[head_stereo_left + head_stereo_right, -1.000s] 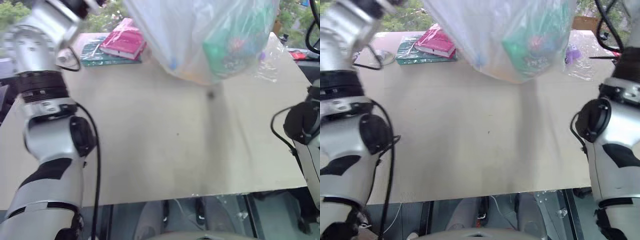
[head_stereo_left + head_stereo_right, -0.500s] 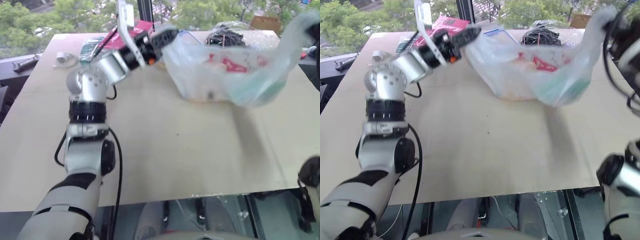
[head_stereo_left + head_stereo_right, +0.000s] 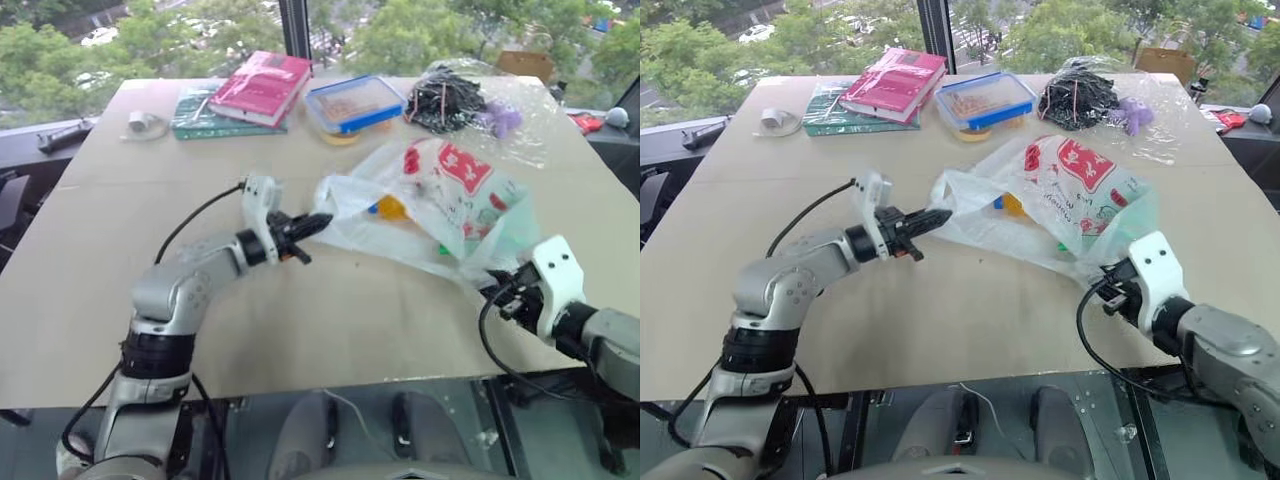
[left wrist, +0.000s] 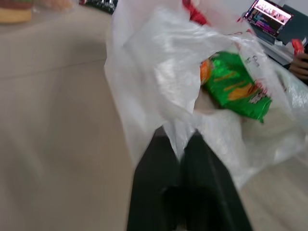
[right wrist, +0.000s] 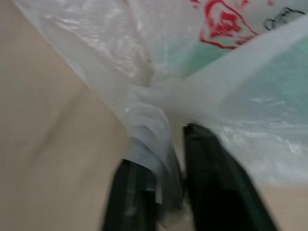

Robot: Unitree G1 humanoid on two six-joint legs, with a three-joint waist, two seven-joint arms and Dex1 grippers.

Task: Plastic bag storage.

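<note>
The plastic bag (image 3: 455,195), crinkly translucent white with red print, lies slumped on the table (image 3: 330,330) right of centre. A green snack packet (image 4: 237,87) and a small orange item (image 3: 391,208) show through its film. My left gripper (image 3: 316,225) reaches level to the bag's left end. Its two black fingers (image 4: 156,163) stand close together with a fold of the bag pinched between them. My right gripper (image 3: 497,291) is at the bag's near right corner. Its fingers (image 5: 211,163) stand apart, and the bag's twisted handle lies loosely between them, draped over one finger.
At the table's far side lie a pink book (image 3: 262,84) on a green one (image 3: 196,106), a blue-lidded food box (image 3: 355,102) and a clear bag of black cables with a purple item (image 3: 462,92). A small white object (image 3: 143,123) sits far left. The table's front edge (image 3: 330,385) is near.
Both arms have come down from high up and the bag, which hung in the air, has sunk onto the table. The right gripper's fingers have parted around the handle.
</note>
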